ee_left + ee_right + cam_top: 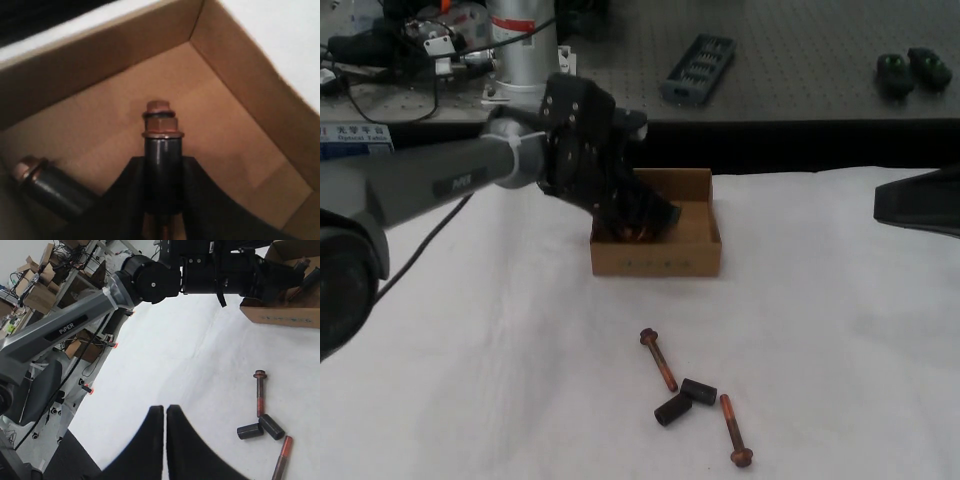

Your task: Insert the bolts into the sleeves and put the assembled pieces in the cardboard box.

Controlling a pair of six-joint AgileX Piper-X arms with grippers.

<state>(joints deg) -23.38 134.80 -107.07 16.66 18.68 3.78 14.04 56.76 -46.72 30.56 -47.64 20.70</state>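
Inside the cardboard box (250, 85), plain brown w/ matte flat walls, the L gripper (162, 170) is clamping an assembled piece (161, 150): a smooth black cylindrical sleeve w/ a copper-coloured hex bolt head and flange sticking out of its end. Whether the piece is touching the box floor, can't tell. A second assembled piece (50, 182), same black sleeve and coppery head, is lying on its side on the box floor, near one wall. From the high view the L arm's grey tube and black wrist are leaning over the box's left wall, blocking most of the interior. The box is sitting on a white cloth (820, 350), slightly wrinkled. Nearer the camera, well apart from the box, loose parts are lying on the cloth: one bolt (659, 359) w/ threaded shank, another bolt (732, 430), and btwn them two short black sleeves (699, 391) (669, 410) touching at their ends. The R gripper (165, 412) is hovering over the cloth, away from these parts, its black tapered fingers pressed together. Behind the cloth, a dark perforated bench (800, 60) is carrying a slotted tray (698, 68) and a metal post (523, 40).
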